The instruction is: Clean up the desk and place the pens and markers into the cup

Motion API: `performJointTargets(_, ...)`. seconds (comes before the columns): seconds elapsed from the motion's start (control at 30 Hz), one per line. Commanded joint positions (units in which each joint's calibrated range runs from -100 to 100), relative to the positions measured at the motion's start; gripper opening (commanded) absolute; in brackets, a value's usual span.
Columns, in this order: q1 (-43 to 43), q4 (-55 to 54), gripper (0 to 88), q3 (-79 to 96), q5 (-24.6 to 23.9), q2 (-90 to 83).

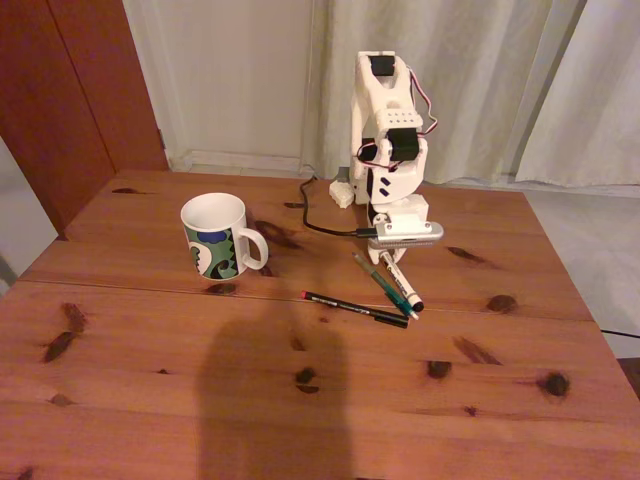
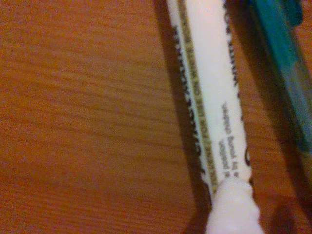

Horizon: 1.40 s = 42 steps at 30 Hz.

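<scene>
In the fixed view we are seeing the white arm bending low over the desk (image 1: 150, 330), a big red-brown wooden top with dark knots and a seam. The gripper (image 1: 386, 257) is sitting right at the top end of the white marker (image 1: 401, 281). The green pen (image 1: 382, 282) is lying beside it, and the thin black pen (image 1: 353, 309) is lying across in front. The cup (image 1: 217, 236), smooth and round, is standing well apart on the left. Pale curtains are hanging behind.

In the wrist view we are looking very close. The marker's (image 2: 214, 97) tiny print is showing, the pen (image 2: 282, 63) is lying next to it, and a white fingertip (image 2: 234, 209) is touching the marker's side. We cannot tell if the gripper is pinching.
</scene>
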Motion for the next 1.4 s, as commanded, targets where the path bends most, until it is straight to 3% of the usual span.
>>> performJointTargets(0.0, -0.15, -1.35, 13.0, 0.23, 0.46, -1.14)
performJointTargets(0.57, -4.65, -0.74, 13.0, 0.23, 0.46, -1.23)
performJointTargets(1.37, -2.48, -1.43, 13.0, 3.38, 1.98, -0.98)
